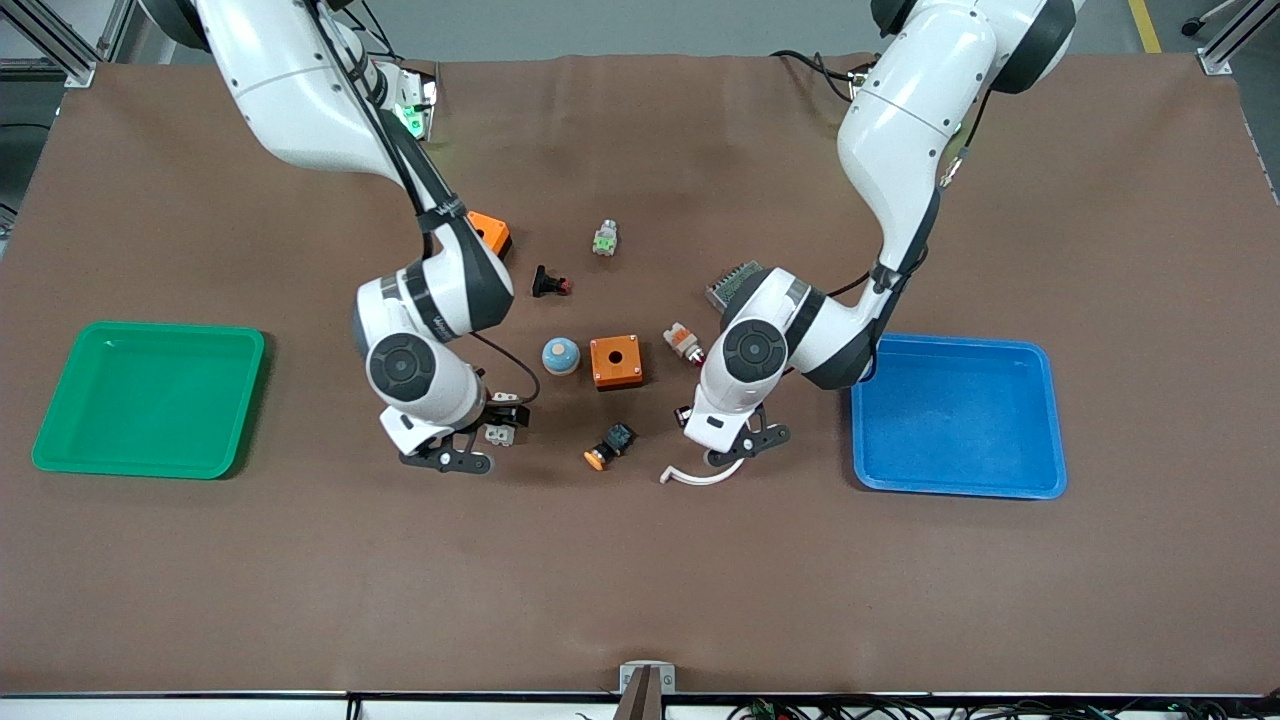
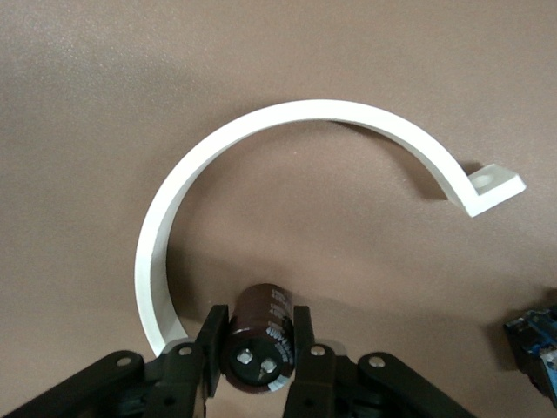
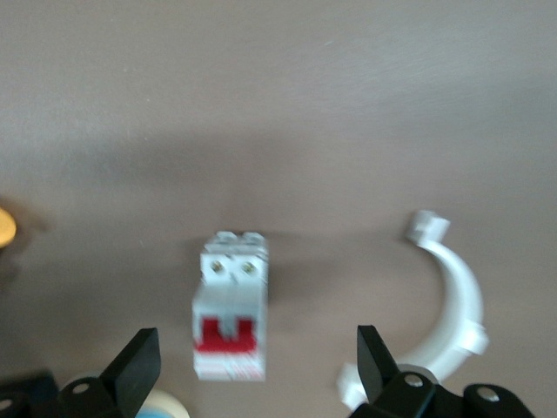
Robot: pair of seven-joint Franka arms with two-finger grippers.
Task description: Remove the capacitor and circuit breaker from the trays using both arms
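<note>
Your left gripper [image 2: 258,350], low in the frame's centre, pinches the capacitor [image 2: 258,339] beside the white curved clip [image 2: 261,122]. Your right gripper [image 3: 252,366] hangs spread wide over the breaker [image 3: 230,318], lower centre.

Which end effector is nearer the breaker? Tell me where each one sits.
Right. The right end effector is open, its fingers well above the breaker on the table. The left end effector is shut on the capacitor beside the white curved clip, toward the blue tray.
</note>
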